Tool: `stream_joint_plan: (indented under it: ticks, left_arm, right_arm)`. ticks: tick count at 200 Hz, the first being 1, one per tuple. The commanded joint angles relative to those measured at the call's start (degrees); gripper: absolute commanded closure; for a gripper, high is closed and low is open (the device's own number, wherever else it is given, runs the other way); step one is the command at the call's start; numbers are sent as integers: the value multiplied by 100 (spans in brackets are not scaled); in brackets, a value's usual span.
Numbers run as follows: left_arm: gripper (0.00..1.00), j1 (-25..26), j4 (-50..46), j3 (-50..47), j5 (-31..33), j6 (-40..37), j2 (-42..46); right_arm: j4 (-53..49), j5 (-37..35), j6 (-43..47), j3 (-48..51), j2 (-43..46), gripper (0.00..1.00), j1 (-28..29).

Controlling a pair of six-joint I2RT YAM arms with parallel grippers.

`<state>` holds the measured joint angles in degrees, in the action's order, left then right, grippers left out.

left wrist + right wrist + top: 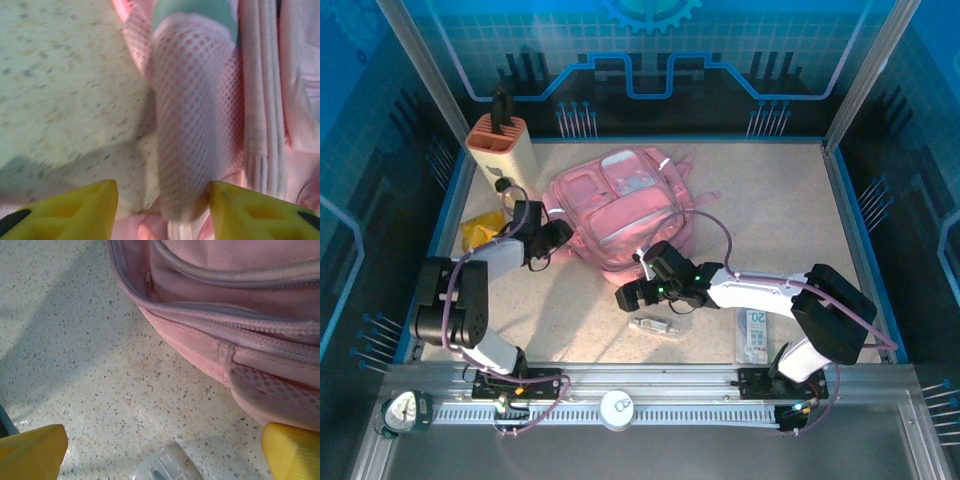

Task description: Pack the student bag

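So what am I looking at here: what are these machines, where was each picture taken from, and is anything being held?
Two robot arms are bolted at the table's near edge. The wide picture is from a camera above and behind them; the other two are from a camera on each wrist, so the yellow shapes are that arm's own fingertips. On the table are a pink backpack, a beige holder with an orange-red top, a yellow packet, a clear packet and a white pack. The left gripper is open around the backpack's mesh pocket, not gripping it. The right gripper is wide open beside the backpack, holding nothing.
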<state>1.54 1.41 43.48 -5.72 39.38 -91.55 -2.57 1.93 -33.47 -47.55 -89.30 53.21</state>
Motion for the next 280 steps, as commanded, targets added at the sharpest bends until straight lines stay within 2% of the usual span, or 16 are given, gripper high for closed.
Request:
stream_joint_plan:
  ticks: [1,36,68,104,141,175,218,240,257,280]
  left_arm:
    - [59,-40,455,322,-409,123,-337]
    - [79,-31,815,284,-773,82,-377]
    - [96,25,852,105,-1100,240,-203]
    - [100,383,670,-160,-1141,804,119]
    - [100,1333,759,-305,-641,1911,365]
    - [100,1975,612,-131,-134,2576,398]
    - [100,2377,783,13,90,3213,215]
    - [100,2543,743,34,255,3362,240]
    - [100,2679,609,123,320,3438,243]
    - [100,2875,780,185,273,3647,211]
  right_arm:
    - [260,112,-80,51,-181,0,-24]
    - [124,-17,96,-135,-343,0,-302]
    - [-78,-154,381,-511,-470,0,-853]
    - [-426,-251,710,-1010,-633,0,-1737]
    - [-721,-313,950,-1380,-707,0,-2476]
    - [-1231,-698,1117,-1206,-66,0,-2538]
    - [-2359,-934,1064,-1104,446,0,-2561]
    - [-2538,-876,1229,-998,626,0,-2554]
    - [-2532,-778,1168,-934,743,0,-2391]
    - [-2473,-872,979,-881,748,0,-1858]
